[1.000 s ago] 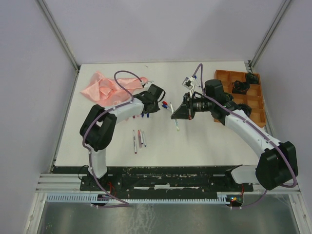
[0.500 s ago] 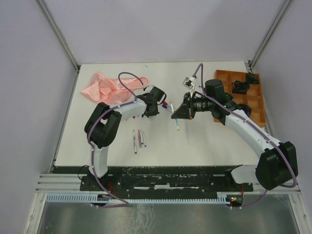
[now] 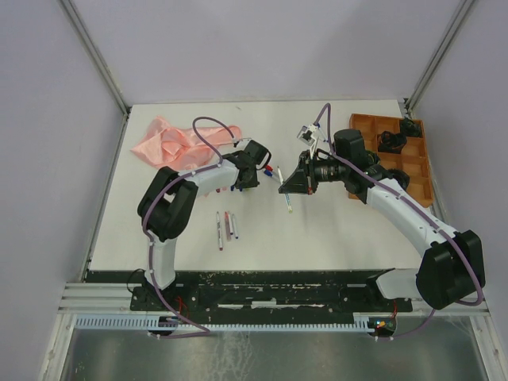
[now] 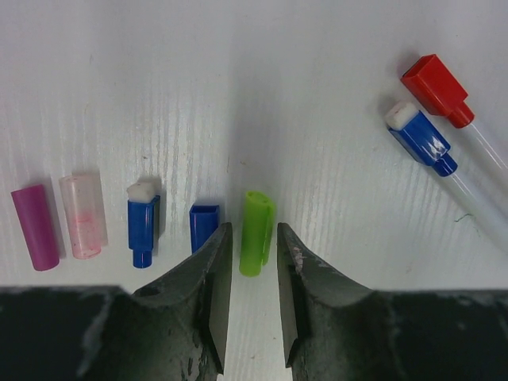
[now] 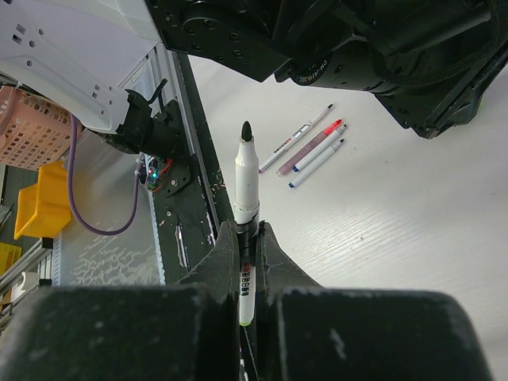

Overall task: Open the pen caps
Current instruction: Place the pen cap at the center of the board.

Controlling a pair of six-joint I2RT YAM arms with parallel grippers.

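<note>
Now, L gripper (image 4: 254,236) jaws slightly apart, green cap (image 4: 257,216) flat on table (image 4: 317,48) betw. its tips. Left of tips, in a row: purple cap (image 4: 36,228), pink cap (image 4: 82,216), blue caps (image 4: 144,225). Ahead-right: capped pens (image 4: 421,139), blue & red ends. R gripper (image 5: 247,238) clamped on uncapped pen (image 5: 246,178), black nib sticking out past fingers.

pink cloth (image 3: 163,139) crumpled at far left of white table (image 3: 341,230). orange compartment tray (image 3: 418,171) at right edge, black items (image 3: 391,141) in far compartments. pink basket (image 5: 20,127) and yellow bin (image 5: 40,206) off the table.
</note>
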